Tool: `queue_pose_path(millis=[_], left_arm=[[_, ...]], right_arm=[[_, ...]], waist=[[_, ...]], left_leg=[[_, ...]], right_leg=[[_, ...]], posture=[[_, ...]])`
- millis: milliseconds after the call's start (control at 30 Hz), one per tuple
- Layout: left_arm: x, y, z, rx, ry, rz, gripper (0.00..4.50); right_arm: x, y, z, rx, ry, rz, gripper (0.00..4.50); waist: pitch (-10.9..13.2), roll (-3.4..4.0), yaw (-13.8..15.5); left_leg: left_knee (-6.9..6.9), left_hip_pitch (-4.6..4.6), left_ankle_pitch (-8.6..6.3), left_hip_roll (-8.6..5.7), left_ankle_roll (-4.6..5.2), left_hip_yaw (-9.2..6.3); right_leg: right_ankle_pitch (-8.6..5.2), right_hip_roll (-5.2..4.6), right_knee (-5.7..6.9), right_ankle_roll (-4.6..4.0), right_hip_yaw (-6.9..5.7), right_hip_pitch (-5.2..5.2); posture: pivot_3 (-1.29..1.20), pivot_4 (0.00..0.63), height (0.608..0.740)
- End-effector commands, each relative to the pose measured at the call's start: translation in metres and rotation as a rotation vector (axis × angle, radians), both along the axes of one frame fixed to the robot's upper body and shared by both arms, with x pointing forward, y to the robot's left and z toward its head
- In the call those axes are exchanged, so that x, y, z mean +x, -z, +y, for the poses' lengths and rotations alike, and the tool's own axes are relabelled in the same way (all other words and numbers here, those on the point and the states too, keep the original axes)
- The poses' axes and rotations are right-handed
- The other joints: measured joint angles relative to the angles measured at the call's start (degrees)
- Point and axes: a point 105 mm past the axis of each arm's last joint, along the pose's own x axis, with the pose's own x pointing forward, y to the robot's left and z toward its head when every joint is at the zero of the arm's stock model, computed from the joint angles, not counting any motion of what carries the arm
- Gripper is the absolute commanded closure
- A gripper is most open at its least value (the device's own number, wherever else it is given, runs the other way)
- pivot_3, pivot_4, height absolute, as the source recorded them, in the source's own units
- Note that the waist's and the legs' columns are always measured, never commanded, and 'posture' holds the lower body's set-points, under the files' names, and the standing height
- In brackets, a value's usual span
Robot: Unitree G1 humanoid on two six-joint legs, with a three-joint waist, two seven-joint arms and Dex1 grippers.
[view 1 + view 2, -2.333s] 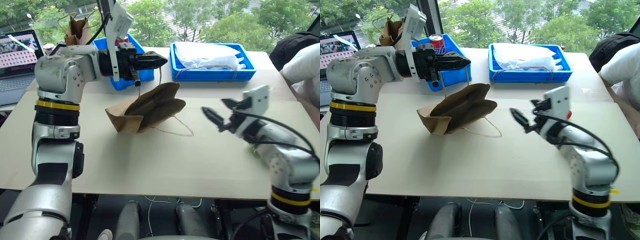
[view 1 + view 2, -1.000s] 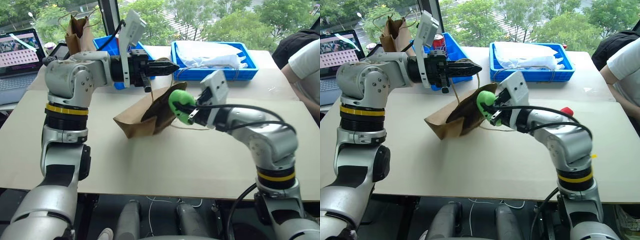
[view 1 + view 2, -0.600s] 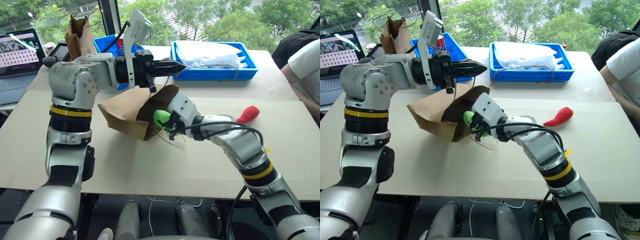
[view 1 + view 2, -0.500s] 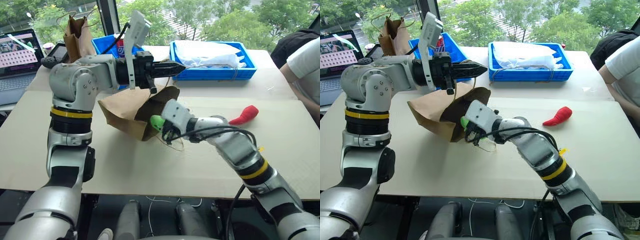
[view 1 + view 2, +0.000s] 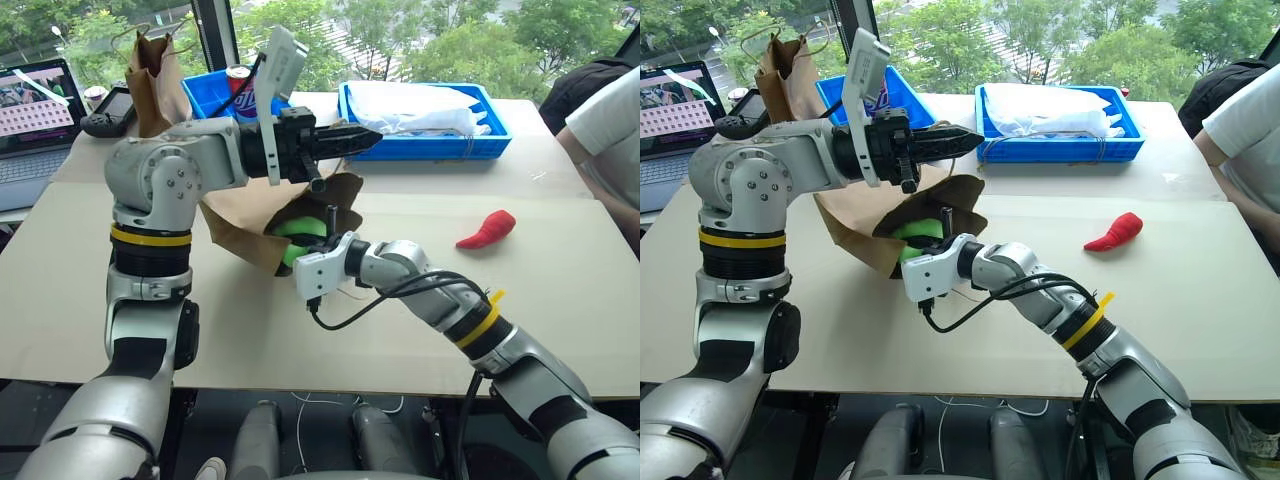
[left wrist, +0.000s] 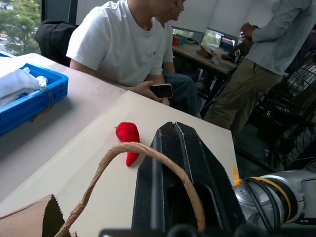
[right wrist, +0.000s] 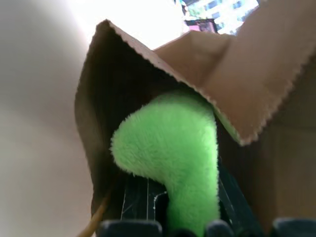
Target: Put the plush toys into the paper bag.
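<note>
A beige table (image 5: 300,340) fills the scene. Near its centre the wide brown paper bag (image 5: 245,215) lies tipped on its side, its open mouth facing three o'clock.

The robot's left arm reaches level across the table from nine o'clock, elbow bent, forearm pointing toward three o'clock above the bag. The left gripper (image 5: 362,136) has its two black fingers pressed together, and a tan twine handle (image 6: 143,153) of the bag is looped over them, so the upper edge of the mouth is lifted.

The right arm stretches from five o'clock toward the centre, forearm low over the table, wrist pushed into the bag's mouth. The right gripper (image 7: 170,197) pinches the green plush toy (image 5: 920,232), which sits just inside the mouth, partly under the bag's serrated upper edge.

The red chili-shaped plush toy (image 5: 487,229) lies on the table at three o'clock, well apart from the bag.

At the far edge, two blue trays (image 5: 425,150) sit at twelve o'clock. A narrower brown bag (image 5: 152,70) stands upright at ten o'clock, with a laptop (image 5: 35,110) beside it.

A person in a white shirt (image 6: 118,42) sits at the table's three o'clock edge.
</note>
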Motion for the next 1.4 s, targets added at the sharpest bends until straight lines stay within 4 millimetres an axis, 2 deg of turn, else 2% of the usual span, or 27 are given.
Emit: queue_pose_path(millis=[33,200,267,333,467,533,567,667,833,867,900,1000,1167,1267,1400], left_arm=[[-0.01,-0.016,-0.001,-0.038,0.018,-0.058,4.5],[-0.01,-0.015,-0.001,-0.046,0.016,-0.053,4.5],[-0.012,-0.014,-0.003,-0.052,0.022,-0.048,4.5],[-0.013,-0.014,-0.004,-0.057,0.027,-0.045,4.5],[-0.013,-0.014,-0.005,-0.061,0.025,-0.044,4.5],[-0.013,-0.014,-0.005,-0.062,0.024,-0.044,4.5],[-0.012,-0.014,-0.005,-0.063,0.023,-0.044,4.5],[-0.012,-0.013,-0.004,-0.066,0.019,-0.043,4.5],[-0.009,-0.011,-0.004,-0.066,0.009,-0.038,4.5],[-0.008,-0.011,-0.003,-0.065,0.006,-0.037,4.5],[-0.007,-0.01,-0.003,-0.065,0.005,-0.036,4.5],[-0.006,-0.008,-0.004,-0.064,0.002,-0.033,4.5],[-0.006,-0.006,-0.006,-0.065,0.01,-0.029,4.5],[-0.006,-0.006,-0.006,-0.066,0.014,-0.03,4.5],[-0.007,-0.005,-0.006,-0.063,0.015,-0.029,4.5]], right_arm=[[0.024,-0.013,-0.02,0.094,0.153,0.042,4.5],[0.032,-0.028,-0.03,0.194,0.239,0.013,4.5],[0.036,-0.032,-0.029,0.26,0.266,0.082,4.5],[0.033,-0.031,-0.023,0.294,0.24,0.145,4.5],[0.011,-0.036,-0.005,0.218,0.057,0.043,4.5],[0.006,-0.037,-0.003,0.25,0.031,0.083,3.49],[0.005,-0.036,-0.004,0.251,0.029,0.099,3.29],[0.006,-0.037,-0.01,0.246,0.05,0.114,2.17],[0.001,-0.047,-0.031,0.259,0.083,0.14,0.6],[-0.001,-0.05,-0.037,0.262,0.093,0.144,0.18],[-0.003,-0.052,-0.043,0.266,0.106,0.153,0.04],[-0.01,-0.056,-0.062,0.291,0.146,0.206,0.04],[-0.018,-0.066,-0.098,0.46,0.233,0.403,0.04],[-0.004,-0.065,-0.142,0.583,0.419,0.482,0.04],[0.029,-0.06,-0.229,0.857,0.828,0.477,0.04]], waist=[[0.0,0.0,0.02],[0.0,0.0,0.03],[0.0,0.0,-0.09],[0.0,0.0,-0.19],[0.0,0.0,-0.17],[0.0,0.0,-0.17],[0.0,0.0,-0.17],[0.0,0.0,-0.15],[0.0,0.0,0.08],[0.0,0.0,0.13],[0.0,0.0,0.18],[0.0,0.0,0.18],[0.0,0.0,0.14],[0.0,0.0,0.19],[0.0,0.0,0.32]], left_leg=[[0.0,0.0,0.01,0.0,-0.01,-0.01],[0.01,0.0,0.02,-0.01,-0.03,-0.04],[0.01,0.01,0.02,0.0,-0.03,-0.05],[0.01,0.03,0.02,0.0,-0.03,-0.05],[0.01,0.02,0.02,-0.02,-0.03,-0.06],[0.01,0.02,0.02,-0.02,-0.03,-0.06],[0.01,0.03,0.02,-0.02,-0.03,-0.06],[0.01,0.02,0.02,-0.02,-0.03,-0.07],[0.02,0.02,0.02,-0.02,-0.04,-0.09],[0.02,0.02,0.02,-0.03,-0.04,-0.09],[0.02,0.02,0.02,-0.04,-0.04,-0.09],[0.02,0.02,0.02,-0.04,-0.04,-0.09],[0.01,0.04,0.02,-0.04,-0.04,-0.1],[0.02,0.06,0.02,-0.04,-0.04,-0.1],[0.02,0.07,0.03,-0.06,-0.04,-0.09]], right_leg=[[0.0,0.0,0.01,-0.01,-0.01,0.0],[0.01,-0.01,0.02,-0.01,-0.04,0.02],[0.01,-0.01,0.04,-0.01,-0.04,0.02],[0.01,0.0,0.07,-0.02,-0.05,0.02],[0.01,-0.01,0.07,-0.02,-0.06,0.03],[0.01,-0.01,0.06,-0.02,-0.06,0.03],[0.01,-0.01,0.07,-0.02,-0.06,0.04],[0.01,-0.01,0.07,-0.02,-0.07,0.05],[0.01,-0.02,0.06,-0.01,-0.1,0.07],[0.01,-0.03,0.04,-0.01,-0.1,0.07],[0.01,-0.04,0.05,-0.01,-0.1,0.07],[0.01,-0.04,0.04,-0.02,-0.11,0.08],[0.01,-0.04,0.05,-0.02,-0.11,0.1],[0.02,-0.03,0.05,-0.02,-0.11,0.13],[0.02,-0.05,0.04,-0.02,-0.1,0.15]], posture=[[0.0,0.15,0.685],[0.0,0.15,0.685],[0.0,0.15,0.685],[0.0,0.15,0.685],[0.0,0.15,0.685],[0.0,0.15,0.685],[0.0,0.15,0.685],[0.0,0.15,0.685],[0.0,0.15,0.685],[0.0,0.15,0.685],[0.0,0.15,0.685],[0.0,0.15,0.685],[0.0,0.15,0.685],[0.0,0.15,0.685],[0.0,0.15,0.685]])
